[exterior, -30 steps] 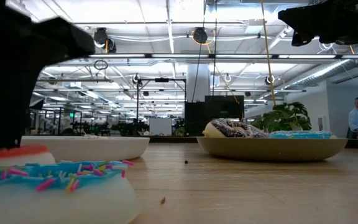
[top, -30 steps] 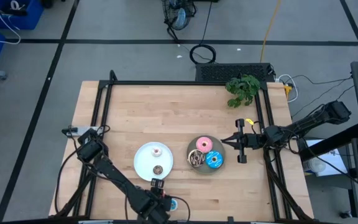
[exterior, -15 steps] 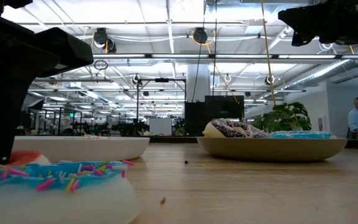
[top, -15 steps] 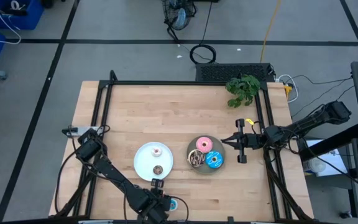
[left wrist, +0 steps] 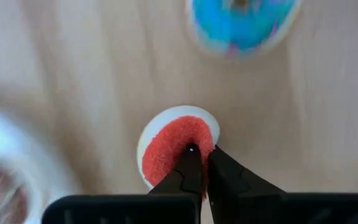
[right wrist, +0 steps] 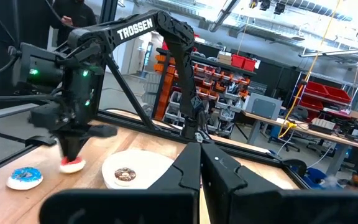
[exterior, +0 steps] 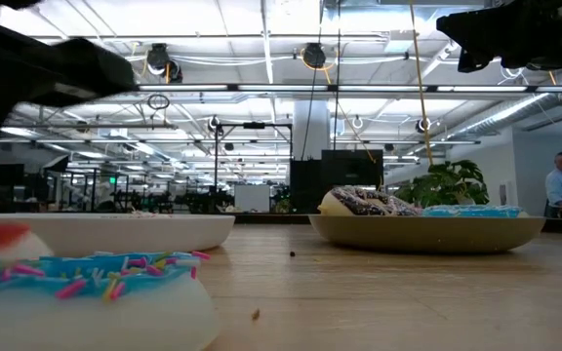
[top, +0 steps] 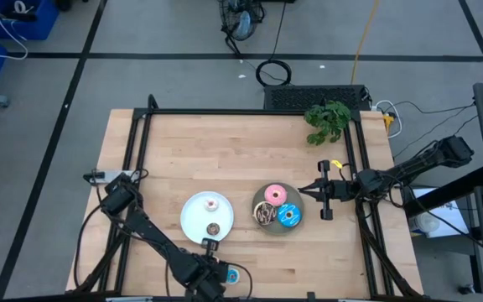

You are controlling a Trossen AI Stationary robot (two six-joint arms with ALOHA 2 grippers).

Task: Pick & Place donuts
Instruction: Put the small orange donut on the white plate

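Note:
My left gripper (top: 212, 267) stands near the table's near edge, pointing steeply down, shut on a tiny red donut (left wrist: 178, 152). A tiny blue sprinkled donut (left wrist: 241, 25) lies flat on the wood just beside it. The white plate (top: 193, 216) carries a tiny white-pink donut (top: 212, 202) and a tiny brown donut (top: 214, 228). The grey plate (top: 277, 228) carries the pink (top: 275, 195), brown streaked (top: 264, 215) and blue white-streaked donuts. My right gripper (top: 324, 191) hovers shut, right of the grey plate. My left gripper pinches one side of the red donut's ring (left wrist: 174, 158) between its two fingers (left wrist: 185, 177), whose tips meet at the donut's hole. The fingers come from above, pointing steeply down. The donut lies flat at table level (right wrist: 72, 165); its underside is hidden.
A green leafy plant (top: 327, 120) stands at the far right corner. A black frame (top: 250, 111) runs along the table's far and side edges. Bare wood (top: 208, 151) spreads over the far half of the table.
My left gripper has shut on the red donut while staying in place near the table's near edge. The right arm has kept still.

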